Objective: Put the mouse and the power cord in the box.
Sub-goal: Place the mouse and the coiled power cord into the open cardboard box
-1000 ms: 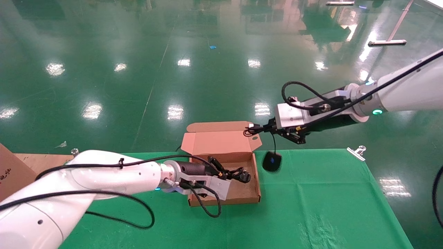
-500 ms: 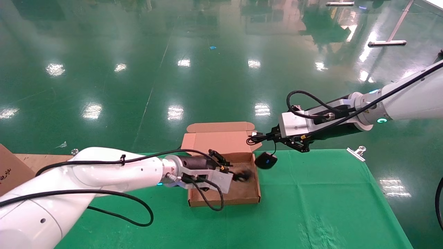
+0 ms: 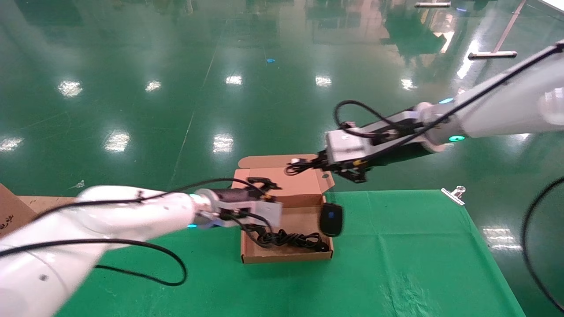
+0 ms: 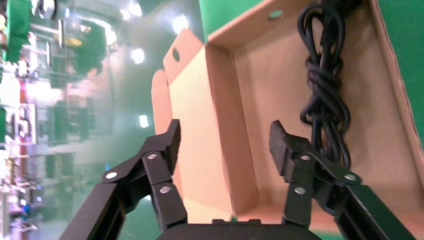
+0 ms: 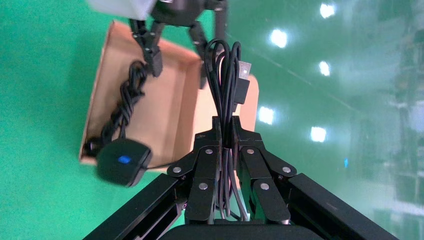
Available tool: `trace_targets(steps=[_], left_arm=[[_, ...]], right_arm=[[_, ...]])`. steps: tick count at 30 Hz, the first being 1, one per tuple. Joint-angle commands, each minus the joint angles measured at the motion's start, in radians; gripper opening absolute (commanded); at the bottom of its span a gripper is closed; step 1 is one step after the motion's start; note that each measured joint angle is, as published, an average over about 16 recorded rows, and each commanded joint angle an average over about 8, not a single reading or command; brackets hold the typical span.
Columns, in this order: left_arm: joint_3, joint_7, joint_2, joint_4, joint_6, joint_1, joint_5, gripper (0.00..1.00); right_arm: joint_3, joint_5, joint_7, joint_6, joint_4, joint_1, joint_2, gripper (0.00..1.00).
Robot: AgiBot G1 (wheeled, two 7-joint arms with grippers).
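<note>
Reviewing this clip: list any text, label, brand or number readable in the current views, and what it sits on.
No text can be read in these views.
Brown carton at the table's left edge: black print, too small and cut off to read.
Box, power cord, mouse: no print visible; the mouse shows only a blue spot.
Left pincer and right pincer: no markings visible.

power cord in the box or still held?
In. The power cord lies on the box floor; left gripper open, empty.

No legible text; the carton (image 3: 11, 211) at left bears dark marks, perhaps print.
</note>
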Motion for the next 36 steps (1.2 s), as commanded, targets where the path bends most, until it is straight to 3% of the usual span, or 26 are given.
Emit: trace_targets(steps=[1, 7, 11, 19, 24, 36], left_arm=[[-0.006, 0.002, -0.011, 0.02, 0.015, -0.009, -0.021, 1.0], [-0.101, 0.087, -0.16, 0.019, 0.264, -0.026, -0.177, 1.0], [-0.163, 0.142, -0.235, 0.046, 0.382, -0.021, -0.272, 1.0], [-0.2, 0.19, -0.274, 0.107, 0.464, -0.019, -0.331, 1.0], [-0.204, 0.195, -0.277, 0.116, 0.475, -0.021, -0.339, 1.0], [-0.2, 0.186, -0.27, 0.104, 0.461, -0.018, -0.328, 1.0]], right_arm=[[0.002, 0.002, 0.003, -0.003, 0.001, 0.003, -0.017, 0.0], [-0.027, 0.003, 0.052, 0.053, 0.125, -0.078, -0.04, 0.0], [-0.072, 0.02, 0.11, 0.148, 0.242, -0.164, -0.044, 0.02], [-0.169, 0.065, 0.197, 0.35, 0.387, -0.294, -0.046, 0.99], [-0.189, 0.073, 0.206, 0.382, 0.41, -0.314, -0.046, 1.0], [-0.168, 0.069, 0.198, 0.348, 0.387, -0.294, -0.043, 1.0]])
